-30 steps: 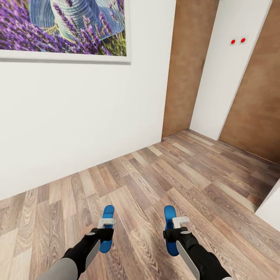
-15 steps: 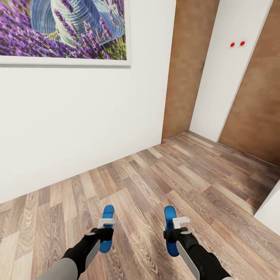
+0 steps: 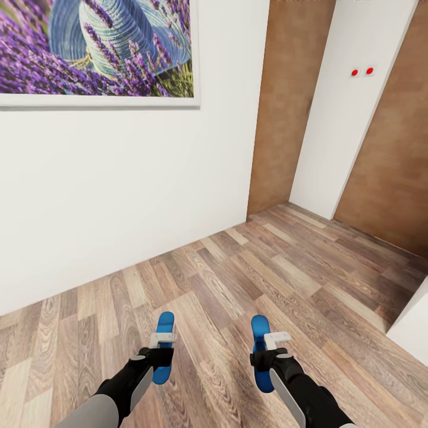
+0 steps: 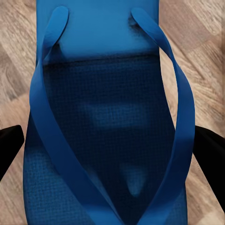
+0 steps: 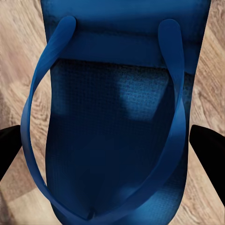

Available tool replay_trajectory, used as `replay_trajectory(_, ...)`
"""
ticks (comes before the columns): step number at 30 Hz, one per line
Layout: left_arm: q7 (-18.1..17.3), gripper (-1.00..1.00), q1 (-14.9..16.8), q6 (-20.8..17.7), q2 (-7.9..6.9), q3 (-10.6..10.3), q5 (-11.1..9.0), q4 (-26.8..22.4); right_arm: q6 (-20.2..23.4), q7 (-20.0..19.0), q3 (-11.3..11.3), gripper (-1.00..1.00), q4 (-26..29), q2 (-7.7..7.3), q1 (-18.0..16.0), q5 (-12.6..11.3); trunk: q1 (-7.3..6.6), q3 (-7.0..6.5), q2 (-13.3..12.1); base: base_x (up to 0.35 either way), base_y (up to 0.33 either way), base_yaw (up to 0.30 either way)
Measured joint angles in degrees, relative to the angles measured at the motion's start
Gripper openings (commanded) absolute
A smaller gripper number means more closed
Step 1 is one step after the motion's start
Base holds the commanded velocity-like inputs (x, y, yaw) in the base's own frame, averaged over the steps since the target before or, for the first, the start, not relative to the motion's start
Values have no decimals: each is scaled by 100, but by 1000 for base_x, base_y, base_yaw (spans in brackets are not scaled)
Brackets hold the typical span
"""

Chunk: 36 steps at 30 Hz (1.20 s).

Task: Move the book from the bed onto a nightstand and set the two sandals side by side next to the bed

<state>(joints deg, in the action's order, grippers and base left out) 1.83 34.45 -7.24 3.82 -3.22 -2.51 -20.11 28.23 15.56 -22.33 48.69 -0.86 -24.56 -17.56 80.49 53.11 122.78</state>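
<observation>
I had a blue sandal in each gripper. The left sandal [image 3: 163,347] sat clamped in the left gripper [image 3: 159,352], and in the left wrist view its sole [image 4: 110,117] ran between the two black fingers [image 4: 10,146], the V of its straps spreading away toward the heel end, with the fingers pressed against both edges. The right sandal [image 3: 260,352] was held the same way by the right gripper [image 3: 266,355]; from the right wrist camera I saw its textured footbed [image 5: 119,122] and looped straps, with a black finger [image 5: 208,143] on either side closed against it. In the head view both sandals pointed forward and hung just above the floor, roughly parallel to each other and well apart, each at the end of a black-sleeved arm. Under them lay the light wood-plank floor [image 3: 249,279] of the bedroom. Ahead and to my left stood a white wall [image 3: 119,190] carrying the framed lavender picture [image 3: 98,50] near the top of the view. Further right was a brown wooden door [image 3: 285,107], then a white wall section [image 3: 345,119] with two small red dots [image 3: 362,72], then a second brown door [image 3: 392,160]. A white corner [image 3: 413,324] poked in at the right edge; I could not tell what it belonged to.
</observation>
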Motion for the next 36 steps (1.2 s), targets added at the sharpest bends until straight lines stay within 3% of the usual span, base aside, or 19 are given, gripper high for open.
replay_trajectory(26,-2,-100,0,13,-1,-2,-6,-2,0,5,6,-100,-19,-7,0,1,-571,-467,-1043,0,0,0)
replay_trajectory(36,-7,-100,0,10,-1,3,-14,-7,0,59,16,-100,-372,-19,0,-12,-791,-646,-1444,0,0,0)
